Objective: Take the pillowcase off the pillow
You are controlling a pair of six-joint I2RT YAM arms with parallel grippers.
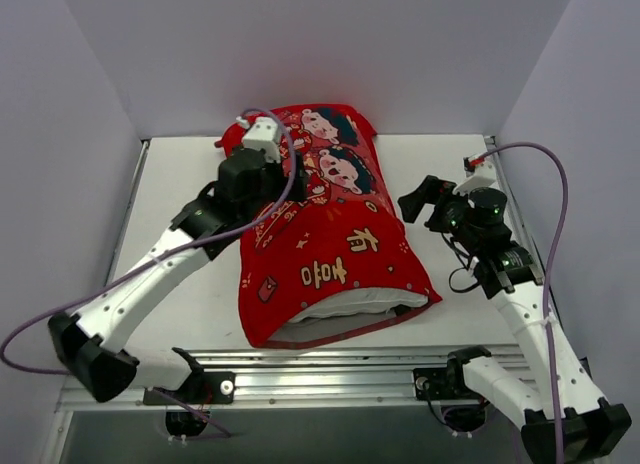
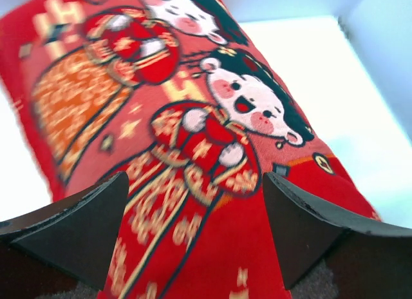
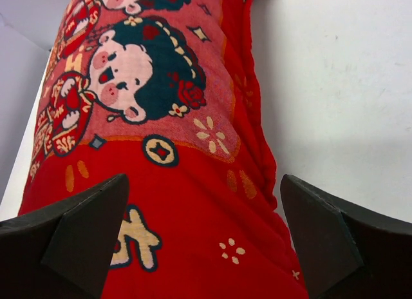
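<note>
Spread wide and holding nothing, left fingers (image 2: 77, 228) hang over the pillowcase (image 1: 330, 234) mid-frame on the desk (image 1: 450, 164); right fingers (image 3: 84, 241) gape likewise at its right edge. White pillow (image 1: 350, 302) shows at the lower mouth. A deep pinch could catch both layers, dragging the pillow along.

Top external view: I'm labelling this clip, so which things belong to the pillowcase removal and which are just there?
Belong to the job:
pillowcase
pillow, white showing at the near opening
left gripper, open
right gripper, open

Just there:
table
purple cable
metal rail at the near edge
</note>
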